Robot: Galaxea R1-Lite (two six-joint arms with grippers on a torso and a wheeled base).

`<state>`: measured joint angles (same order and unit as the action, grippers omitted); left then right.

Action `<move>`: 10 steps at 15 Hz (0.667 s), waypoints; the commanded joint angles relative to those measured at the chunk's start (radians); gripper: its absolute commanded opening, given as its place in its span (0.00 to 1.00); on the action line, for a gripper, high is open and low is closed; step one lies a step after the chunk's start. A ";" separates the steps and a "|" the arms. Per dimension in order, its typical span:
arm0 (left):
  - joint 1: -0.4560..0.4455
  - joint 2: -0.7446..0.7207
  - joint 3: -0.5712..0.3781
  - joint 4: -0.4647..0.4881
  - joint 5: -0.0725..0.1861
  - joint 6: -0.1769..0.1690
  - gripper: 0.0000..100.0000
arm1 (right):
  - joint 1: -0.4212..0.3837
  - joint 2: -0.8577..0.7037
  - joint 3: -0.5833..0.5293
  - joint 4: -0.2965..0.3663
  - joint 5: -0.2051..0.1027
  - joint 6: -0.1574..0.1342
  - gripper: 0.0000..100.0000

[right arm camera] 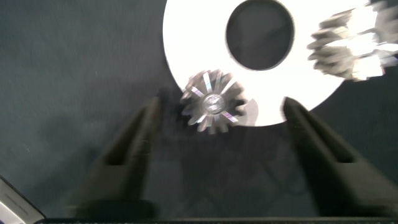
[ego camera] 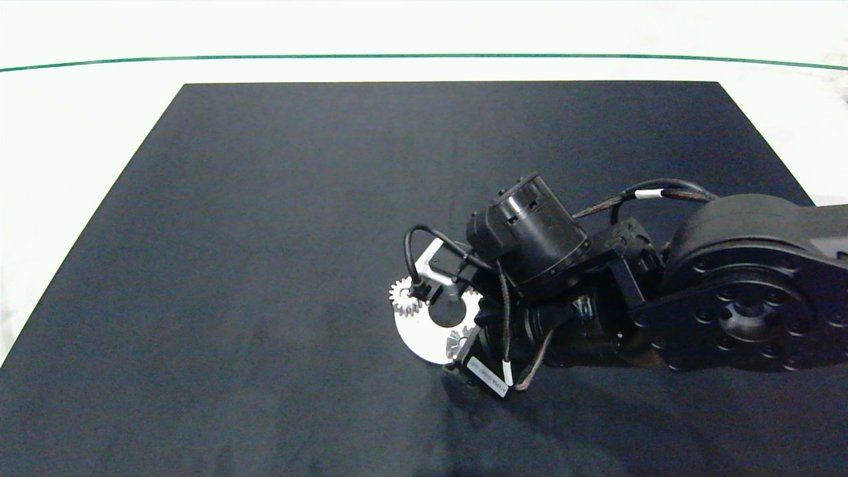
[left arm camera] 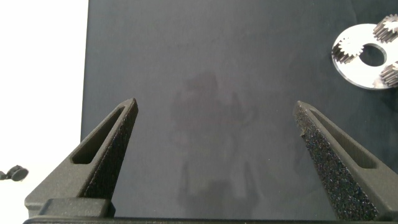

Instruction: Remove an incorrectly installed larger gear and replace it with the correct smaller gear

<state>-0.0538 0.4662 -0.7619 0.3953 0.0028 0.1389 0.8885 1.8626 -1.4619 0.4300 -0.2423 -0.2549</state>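
A white disc [ego camera: 417,334] with a round hole lies on the black mat. The smaller gear [right arm camera: 212,102], with slanted pointed teeth and a shiny silver-grey face, sits at the disc's [right arm camera: 186,37] rim. My right gripper [right arm camera: 221,109] is open, its fingertips on either side of this gear without touching it. In the head view the same gear [ego camera: 457,342] peeks out beside the right wrist. A straight-toothed silver gear [ego camera: 401,296] stands on the disc's left rim, and another [right arm camera: 351,40] shows blurred in the right wrist view. My left gripper [left arm camera: 216,109] hangs open over bare mat, far from the disc [left arm camera: 360,68].
The black mat [ego camera: 265,232] covers most of the white table [ego camera: 79,132]. The right arm [ego camera: 729,291] with its cables hangs over the mat's right half. A green line [ego camera: 424,56] runs along the table's far side.
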 commanded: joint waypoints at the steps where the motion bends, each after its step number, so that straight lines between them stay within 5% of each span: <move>1: 0.002 0.000 0.003 0.002 0.000 0.001 1.00 | -0.017 -0.069 -0.032 -0.002 0.008 0.003 1.00; 4: 0.005 -0.011 0.012 0.002 0.003 -0.001 1.00 | -0.026 -0.164 -0.048 -0.039 0.011 0.046 1.00; 6: 0.008 -0.017 0.006 0.000 0.006 -0.001 1.00 | -0.014 -0.233 -0.048 -0.045 0.000 0.105 1.00; 7: 0.008 -0.027 0.006 0.002 0.006 -0.002 1.00 | -0.014 -0.267 -0.048 -0.042 -0.040 0.129 1.00; 8: 0.009 -0.037 0.009 0.002 0.008 -0.002 1.00 | -0.019 -0.301 -0.041 -0.039 -0.120 0.137 1.00; 10: 0.015 -0.041 0.010 0.004 0.023 -0.002 1.00 | -0.049 -0.379 -0.011 -0.039 -0.230 0.155 1.00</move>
<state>-0.0423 0.4328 -0.7528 0.3960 0.0183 0.1360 0.8619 1.5736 -1.4951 0.3885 -0.4349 -0.1072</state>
